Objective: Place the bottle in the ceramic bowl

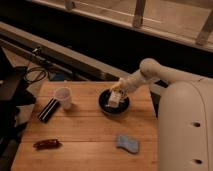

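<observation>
**Dim, soft feed with a brighter strip along the top**

My view is dim and warm-toned. The brightest area runs across the upper right of the frame, beyond the railing, while a deep black band cuts diagonally below it. The wooden table (85, 130) in the lower left is evenly, weakly lit. The gripper (116, 95), just right of centre over the ceramic bowl (114, 106), reads as a pale smear; the bottle (115, 98) blurs into it. Everything looks soft, with edges fuzzy throughout.

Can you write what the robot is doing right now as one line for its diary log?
gripper: over ceramic bowl | bottle: at bowl, in gripper area | release: unclear
</observation>
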`<action>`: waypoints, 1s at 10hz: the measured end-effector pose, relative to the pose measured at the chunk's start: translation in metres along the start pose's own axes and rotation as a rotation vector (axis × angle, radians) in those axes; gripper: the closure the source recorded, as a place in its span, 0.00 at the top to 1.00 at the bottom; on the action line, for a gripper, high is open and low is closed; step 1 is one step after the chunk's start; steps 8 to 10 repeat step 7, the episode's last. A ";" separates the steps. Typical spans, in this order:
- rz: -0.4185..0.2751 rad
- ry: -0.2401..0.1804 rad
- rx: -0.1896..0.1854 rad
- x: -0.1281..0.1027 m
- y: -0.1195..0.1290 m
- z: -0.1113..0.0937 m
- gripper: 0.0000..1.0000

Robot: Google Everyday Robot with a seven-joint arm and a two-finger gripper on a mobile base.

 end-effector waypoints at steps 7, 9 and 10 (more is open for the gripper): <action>0.009 0.004 -0.002 0.004 0.010 -0.017 0.80; 0.009 0.004 -0.002 0.004 0.010 -0.017 0.80; 0.009 0.004 -0.002 0.004 0.010 -0.017 0.80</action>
